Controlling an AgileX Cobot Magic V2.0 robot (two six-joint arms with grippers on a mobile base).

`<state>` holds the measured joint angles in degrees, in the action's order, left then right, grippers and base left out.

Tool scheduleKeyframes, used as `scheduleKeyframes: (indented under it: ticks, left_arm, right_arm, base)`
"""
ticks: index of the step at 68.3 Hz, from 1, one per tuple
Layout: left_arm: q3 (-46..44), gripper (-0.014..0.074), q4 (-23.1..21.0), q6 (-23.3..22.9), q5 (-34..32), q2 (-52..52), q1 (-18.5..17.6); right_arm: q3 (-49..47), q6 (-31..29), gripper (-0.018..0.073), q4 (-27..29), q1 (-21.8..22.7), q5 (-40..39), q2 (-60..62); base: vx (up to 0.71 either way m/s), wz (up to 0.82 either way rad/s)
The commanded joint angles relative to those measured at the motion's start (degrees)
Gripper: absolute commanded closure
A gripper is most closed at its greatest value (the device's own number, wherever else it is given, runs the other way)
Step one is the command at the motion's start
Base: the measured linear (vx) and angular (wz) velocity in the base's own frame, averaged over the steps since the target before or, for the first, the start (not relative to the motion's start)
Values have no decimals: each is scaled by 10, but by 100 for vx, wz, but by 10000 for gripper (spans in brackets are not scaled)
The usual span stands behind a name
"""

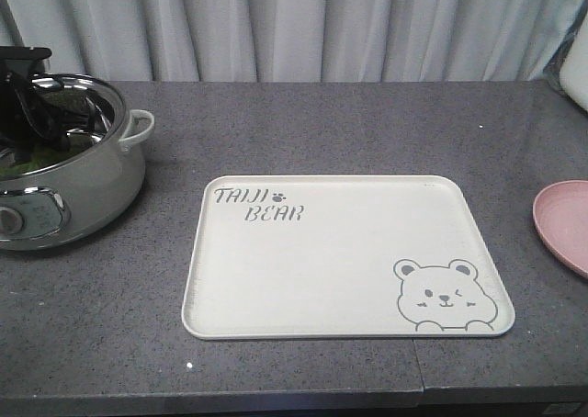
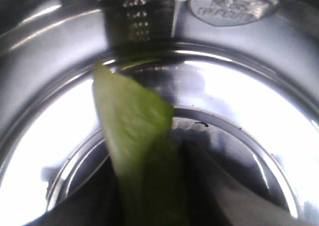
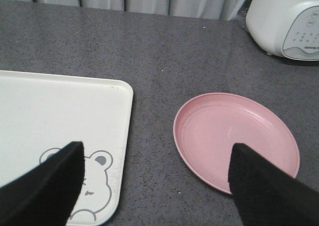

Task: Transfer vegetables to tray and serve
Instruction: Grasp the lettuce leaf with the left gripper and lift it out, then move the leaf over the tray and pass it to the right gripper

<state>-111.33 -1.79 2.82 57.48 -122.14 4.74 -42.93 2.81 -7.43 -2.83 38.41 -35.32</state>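
The cream-white tray (image 1: 340,252) with the bear drawing lies bare in the middle of the grey counter. It also shows in the right wrist view (image 3: 60,106). My left gripper (image 1: 37,128) is down inside the steel pot (image 1: 92,174) at the left. In the left wrist view a light-green lettuce leaf (image 2: 132,121) stands up from between the dark fingers, above the shiny pot bottom (image 2: 239,111); my left gripper (image 2: 154,191) is shut on it. My right gripper (image 3: 157,151) is open and empty above the counter between the tray's right edge and the pink plate (image 3: 234,136).
The round pink plate (image 1: 565,219) sits at the right edge of the counter. A white rice cooker (image 3: 286,19) stands behind it. A grey curtain (image 1: 303,27) hangs along the back. The counter's front edge (image 1: 276,400) is close below the tray.
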Motion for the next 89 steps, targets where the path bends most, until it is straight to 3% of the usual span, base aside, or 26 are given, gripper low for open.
scheduleKeyframes:
  ticks: [1, 8, 31, 62, 73, 89]
  left_arm:
    - [-17, 500, -3, 1, -9, 32, -1]
    - [-17, 606, -3, 1, -6, 37, -1]
    - [-8, 604, -4, 1, 33, 141, -9]
    - [284, 604, -22, 14, -104, 426, -73]
    - [354, 604, -92, 57, -115, 501, -86]
    - [429, 604, -251, 185, -114, 565, -104]
  right_arm:
    - [-16, 0, -20, -10, 1, -38, -4]
    - [-16, 0, -20, -10, 1, -38, -4]
    - [-16, 0, -20, -10, 1, -38, -4]
    - [-16, 0, -20, -10, 1, -38, -4]
    - [-16, 0, -20, -10, 1, -38, -4]
    - [-16, 1, -20, -7, 1, -40, -4]
  base:
    - [0, 0]
    - [0, 0]
    - [0, 0]
    - [0, 0]
    - [0, 0]
    - [0, 0]
